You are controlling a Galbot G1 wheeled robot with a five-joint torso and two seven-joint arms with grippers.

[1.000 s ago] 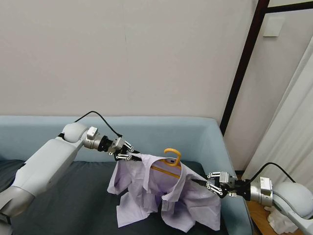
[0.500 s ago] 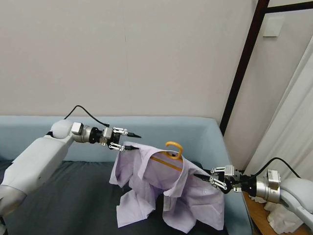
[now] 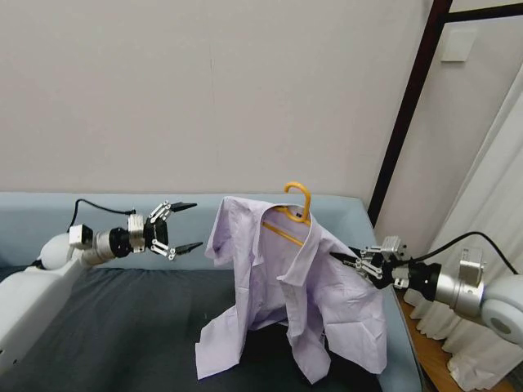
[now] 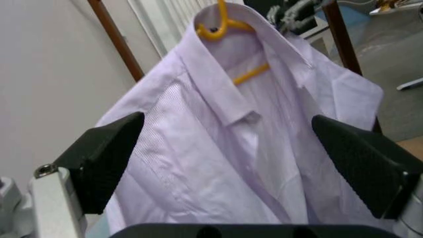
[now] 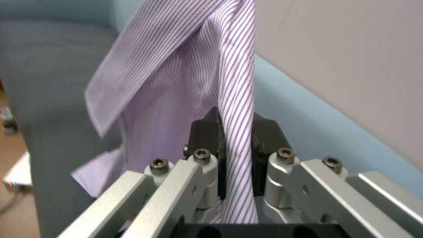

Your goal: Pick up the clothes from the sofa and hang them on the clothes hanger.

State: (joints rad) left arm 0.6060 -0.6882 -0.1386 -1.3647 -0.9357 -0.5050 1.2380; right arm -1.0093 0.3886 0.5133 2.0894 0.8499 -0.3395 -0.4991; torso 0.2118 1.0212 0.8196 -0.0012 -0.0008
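1. The right gripper is clamped on shoulder fabric of the striped shirt.
2. The left gripper is held spread open, near the other shoulder but apart from it.
3. The shirt is draped over a yellow hanger and raised above the sofa.
4. The lift is judged to be in hand. Next, the hanger must be carried steadily to its hanging place, lest the shirt be slipped off.

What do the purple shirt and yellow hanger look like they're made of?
Shirt: thin woven cloth, likely cotton or a blend, matte; fine stripes and soft creases show, and it drapes limply where the right gripper pinches it. Hanger: probably plastic, smooth and slightly glossy, uniform yellow-orange. The left gripper is open, clear of the shirt.
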